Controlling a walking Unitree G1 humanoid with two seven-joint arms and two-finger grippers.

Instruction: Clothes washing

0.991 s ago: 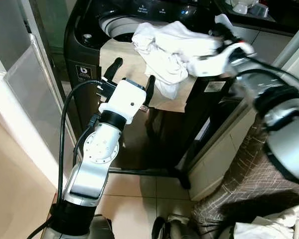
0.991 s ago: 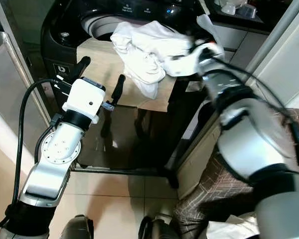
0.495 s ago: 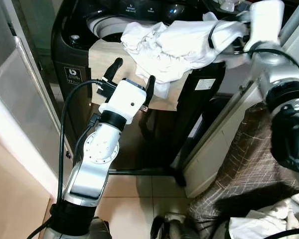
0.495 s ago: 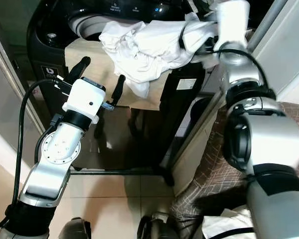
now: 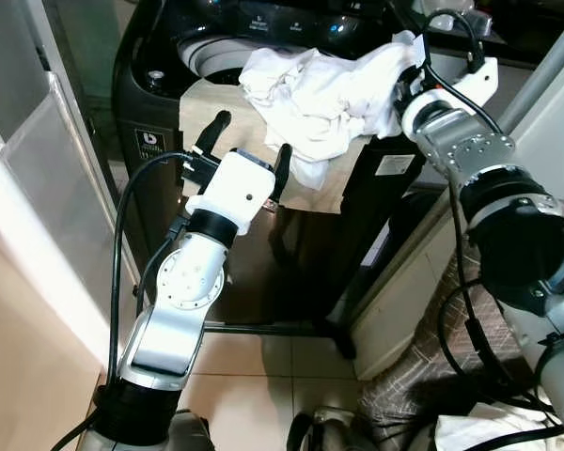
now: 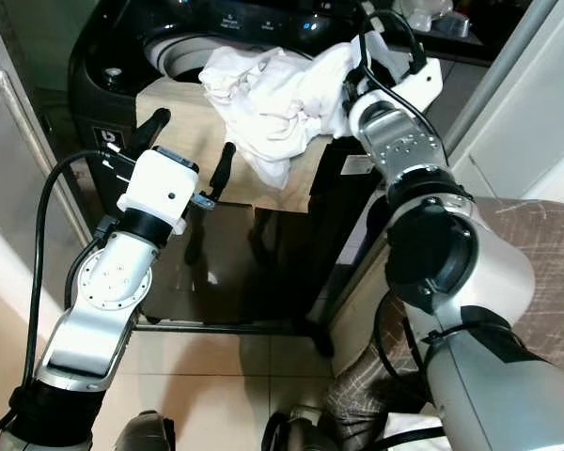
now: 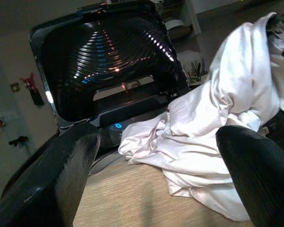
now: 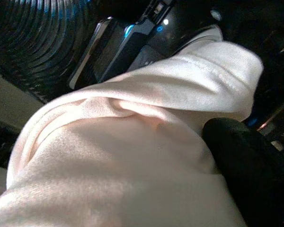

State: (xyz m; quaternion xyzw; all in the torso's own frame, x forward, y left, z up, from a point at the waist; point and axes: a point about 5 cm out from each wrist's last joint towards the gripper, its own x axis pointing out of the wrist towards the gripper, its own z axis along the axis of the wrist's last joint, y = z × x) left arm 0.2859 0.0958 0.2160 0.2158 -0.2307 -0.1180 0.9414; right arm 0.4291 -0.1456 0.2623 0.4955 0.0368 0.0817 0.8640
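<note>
**White laundry draped at the washer's mouth, right gripper clamped in the cloth**

A bundle of white clothes [image 5: 324, 89] lies heaped on a beige board [image 5: 207, 113] that sits across the front of a black top-loading washing machine [image 5: 160, 94]. Part of the cloth reaches back toward the machine's open drum [image 5: 211, 61], and a loose tail stops short of the board's front edge. The washer's lid [image 7: 109, 56] stands raised behind the drum, and its control panel [image 5: 291, 19] glows with small blue lights.

The right gripper [image 5: 404, 75] is at the right end of the bundle, at about the height of the washer's top. Its fingers [image 8: 246, 161] are closed on a thick fold of the white cloth, which bulges across the right wrist view.

The left gripper [image 5: 249, 155] hovers in front of the board, below the clothes and apart from them. Its two black fingers [image 7: 61, 179] are spread wide with nothing between them, pointing up toward the bundle and the washer.

A patterned brown cloth [image 5: 470, 319] lies to the robot's right, near the tiled floor [image 5: 263, 366].
</note>
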